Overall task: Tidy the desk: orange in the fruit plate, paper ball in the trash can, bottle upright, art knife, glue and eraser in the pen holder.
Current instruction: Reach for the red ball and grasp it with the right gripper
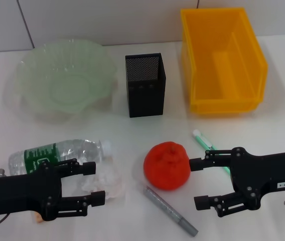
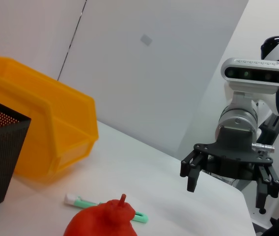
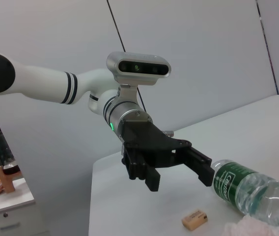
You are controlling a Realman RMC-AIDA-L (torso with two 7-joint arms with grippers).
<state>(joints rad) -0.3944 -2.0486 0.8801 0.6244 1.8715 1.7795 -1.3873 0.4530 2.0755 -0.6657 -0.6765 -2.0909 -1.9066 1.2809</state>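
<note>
The orange [image 1: 166, 165] sits on the white table at front centre and also shows in the left wrist view [image 2: 102, 221]. My right gripper [image 1: 194, 183] is open just right of it, not touching. The paper ball [image 1: 106, 182] lies at the open left gripper's [image 1: 97, 183] fingertips. The bottle [image 1: 57, 153] lies on its side just behind the left gripper. The eraser [image 3: 194, 219] lies on the table below the left gripper [image 3: 181, 179]. The grey glue stick [image 1: 170, 211] lies in front of the orange. The green art knife [image 1: 210, 145] lies behind the right gripper.
The fruit plate [image 1: 62, 83] stands at back left, the pen holder [image 1: 145, 85] at back centre and the trash can [image 1: 223, 60] at back right, all showing nothing inside. The wall is just behind them.
</note>
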